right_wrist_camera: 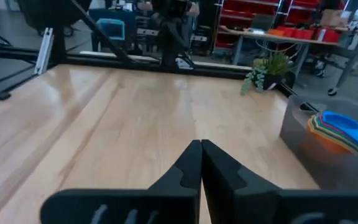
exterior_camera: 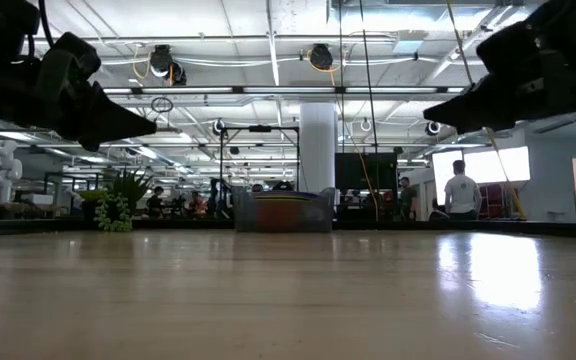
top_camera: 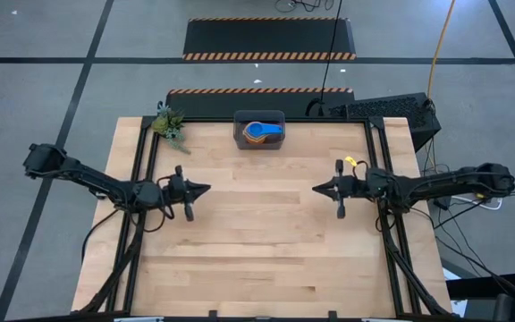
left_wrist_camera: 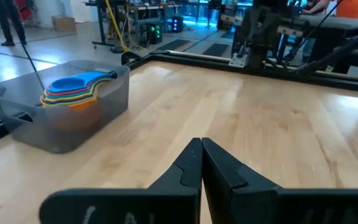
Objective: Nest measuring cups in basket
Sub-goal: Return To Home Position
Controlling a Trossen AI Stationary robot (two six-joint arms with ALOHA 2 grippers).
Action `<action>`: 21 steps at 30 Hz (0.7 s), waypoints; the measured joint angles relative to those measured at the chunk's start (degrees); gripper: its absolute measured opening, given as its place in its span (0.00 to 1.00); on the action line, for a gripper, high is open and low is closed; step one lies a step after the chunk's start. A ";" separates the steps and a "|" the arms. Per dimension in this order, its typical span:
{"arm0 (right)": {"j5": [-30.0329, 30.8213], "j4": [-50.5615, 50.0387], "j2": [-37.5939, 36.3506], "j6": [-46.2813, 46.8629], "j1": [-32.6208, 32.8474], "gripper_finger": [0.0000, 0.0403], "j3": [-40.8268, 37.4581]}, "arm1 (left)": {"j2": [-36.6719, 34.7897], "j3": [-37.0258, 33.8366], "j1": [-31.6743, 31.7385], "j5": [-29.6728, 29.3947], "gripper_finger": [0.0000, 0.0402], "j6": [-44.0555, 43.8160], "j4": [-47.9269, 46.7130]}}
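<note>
Distance is what matters now: the basket (top_camera: 238,134) sits at the middle of the worktop's (top_camera: 257,241) far edge, and both arms hang well apart from it, over the middle band of the wood. We see the left tool (top_camera: 206,189) on its own side and the right tool (top_camera: 316,189) opposite, tips turned toward each other, with the basket ahead of the gap between them and about as near to one as to the other. Its long axis runs across the worktop, from one arm's side to the other's.

Both tools are pinched together with nothing between the fingers; each wrist view shows two dark tips meeting over bare wood.

The measuring cups (top_camera: 259,131) are inside the basket, nested into a single stack with a blue one on top. In the left wrist view we make out coloured bands under the blue, green, yellow and orange among them, but we cannot count every cup from the edges alone.

By count: one basket, one stack, no loose cup that we can see, two tools, one small green plant (top_camera: 168,123) near the far left corner.

We judge the nesting done; what is left is for the arms to draw back to rest, with no reach toward the basket
</note>
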 joint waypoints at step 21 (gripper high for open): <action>1.93 -10.07 -18.93 0.91 7.99 0.00 -5.35 | -6.20 -0.13 -4.10 -3.10 0.02 4.44 -1.34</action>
